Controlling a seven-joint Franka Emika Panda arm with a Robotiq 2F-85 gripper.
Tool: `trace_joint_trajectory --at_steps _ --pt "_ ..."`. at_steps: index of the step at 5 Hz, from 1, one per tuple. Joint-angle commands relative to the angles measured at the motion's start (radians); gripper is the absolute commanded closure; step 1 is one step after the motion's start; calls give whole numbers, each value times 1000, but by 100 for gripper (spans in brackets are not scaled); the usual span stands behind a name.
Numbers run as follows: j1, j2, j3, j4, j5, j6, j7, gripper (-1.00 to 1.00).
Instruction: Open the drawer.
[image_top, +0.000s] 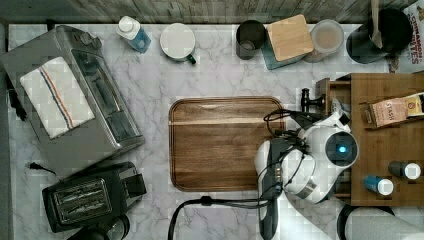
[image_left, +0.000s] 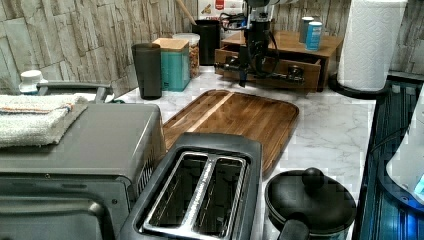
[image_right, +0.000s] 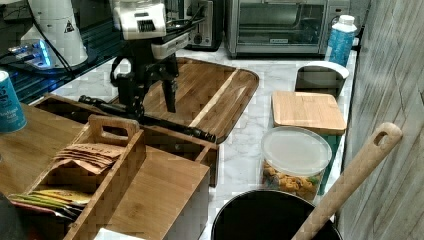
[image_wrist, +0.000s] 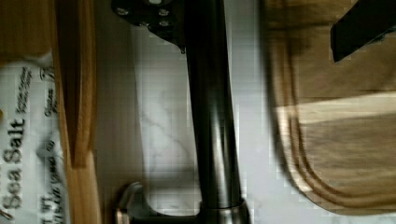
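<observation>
At the right view's left middle, the tool (image_right: 150, 95) stands with fingers apart astride the handle (image_right: 165, 123) of the partly open drawer (image_right: 165, 140), placed to pull.

- My arm (image_top: 320, 160) sits at the lower right of the top view, white and bent over.
- My gripper (image_right: 148, 100) points straight down at the upper left of the right view.
- Its two black fingers (image_right: 169, 95) are spread apart.
</observation>
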Motion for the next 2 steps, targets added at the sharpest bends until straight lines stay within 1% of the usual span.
trace_joint_trajectory --at_steps 1,2 --pt "273 -111 149 -74 -203 -25 293 -100" --pt "282 -112 162 -79 -204 -13 294 -100"
